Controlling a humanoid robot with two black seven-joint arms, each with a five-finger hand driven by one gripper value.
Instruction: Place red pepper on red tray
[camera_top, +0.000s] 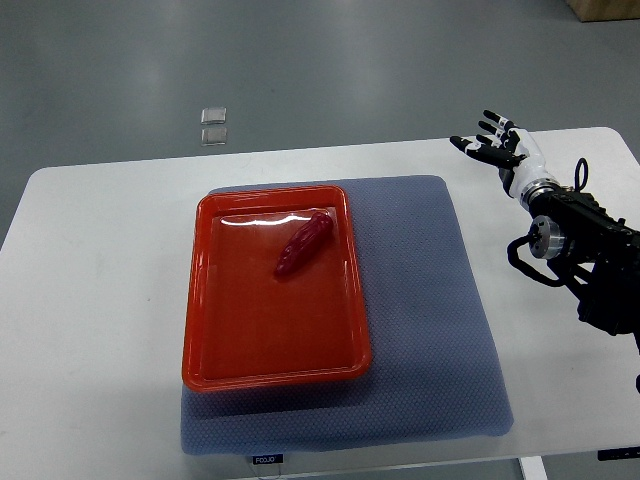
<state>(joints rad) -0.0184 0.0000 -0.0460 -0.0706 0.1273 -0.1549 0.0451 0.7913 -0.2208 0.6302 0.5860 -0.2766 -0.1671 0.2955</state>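
Observation:
A red pepper lies inside the red tray, toward its far side, tilted diagonally. The tray sits on a blue-grey mat on the white table. My right hand is at the far right of the table, well away from the tray, with its fingers spread and holding nothing. Its black arm comes in from the right edge. My left arm does not show.
The white table extends around the mat on the left and right. Two small clear squares lie on the grey floor beyond the table's far edge. A brown box corner shows at the top right.

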